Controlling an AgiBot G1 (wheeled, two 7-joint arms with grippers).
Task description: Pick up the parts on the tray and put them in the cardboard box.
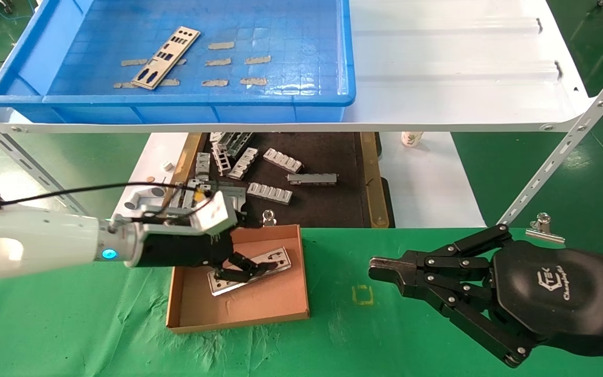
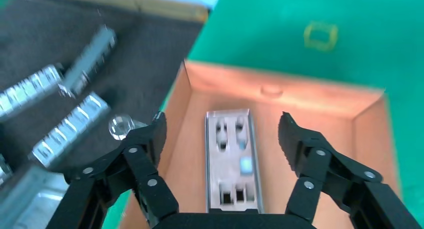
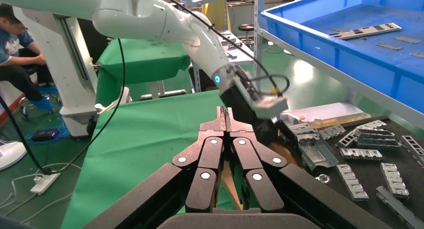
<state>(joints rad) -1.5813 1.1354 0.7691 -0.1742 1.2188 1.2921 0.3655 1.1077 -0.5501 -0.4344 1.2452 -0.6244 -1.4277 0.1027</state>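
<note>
Left gripper (image 1: 259, 268) is down inside the cardboard box (image 1: 280, 306), fingers (image 2: 150, 139) spread wide, hanging just over a slotted metal strip (image 2: 234, 159) that lies flat on the box floor. In the left wrist view neither fingertip touches the strip; it sits between them, free. One more strip (image 1: 166, 56) lies on the grid floor of the blue tray (image 1: 186, 110), up on the white shelf (image 1: 464, 89) well beyond the box, among worn tape patches (image 1: 253, 59). Just beyond the box's far wall, on the black-floored tray (image 1: 327, 157), sit the chunky ribbed metal blocks (image 1: 269, 192). The box itself rests on the green cloth (image 1: 97, 335). Off to the right of the box, the right gripper (image 1: 377, 269) hangs over the cloth, fingertips (image 3: 226, 120) pressed together, holding nothing.
</note>
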